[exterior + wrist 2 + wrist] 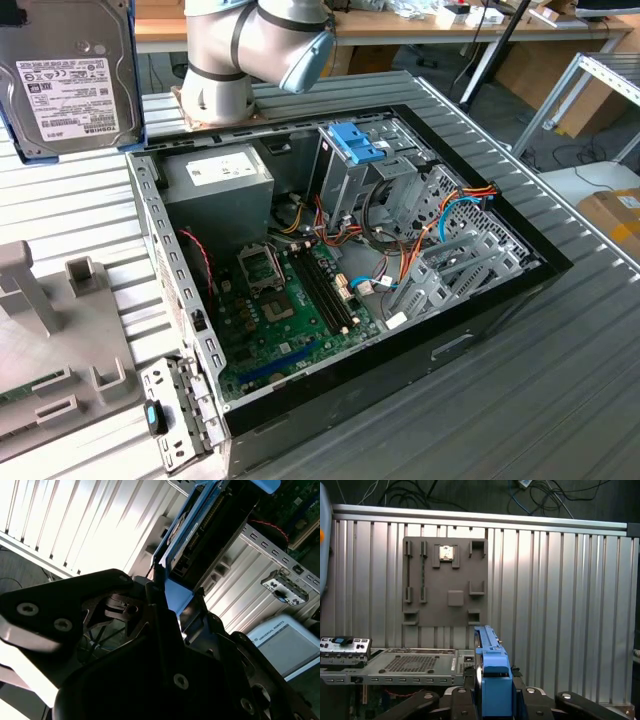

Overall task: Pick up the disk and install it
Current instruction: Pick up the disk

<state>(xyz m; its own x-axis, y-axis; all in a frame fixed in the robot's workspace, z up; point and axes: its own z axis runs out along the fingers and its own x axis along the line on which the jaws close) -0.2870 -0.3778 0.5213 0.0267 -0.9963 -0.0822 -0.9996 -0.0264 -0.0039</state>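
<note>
Tabletop (560, 380) is carrying the open PC case (455, 345), lying on its side with the board (290, 300) exposed. The arm (250, 50) is standing behind the case at the exterior view's top. A grey fixture tray (445, 582) is sitting on the tabletop beside the case, and none of its slots are holding a disk, so I'm reading the pickup as done. The drive cage (345, 185) with the blue clip (355, 142) is standing upright inside the case, and I'm seeing nothing going into it at this moment. The disk (68, 80) is hanging in the air at the exterior view's top left, close to that camera, label side facing it, off the tabletop and well apart from the cage. In the first wrist view the disk (492, 690) is showing edge-on, blue carrier end toward the camera, above the case's near rim. The claw (492, 700) is clenching on the disk, a finger on either side. The second wrist view is agreeing: claw (175, 597) gripping the blue end, disk (200, 535) sticking out beyond it. So the pick is done, and the install into the case is not yet done.
</note>
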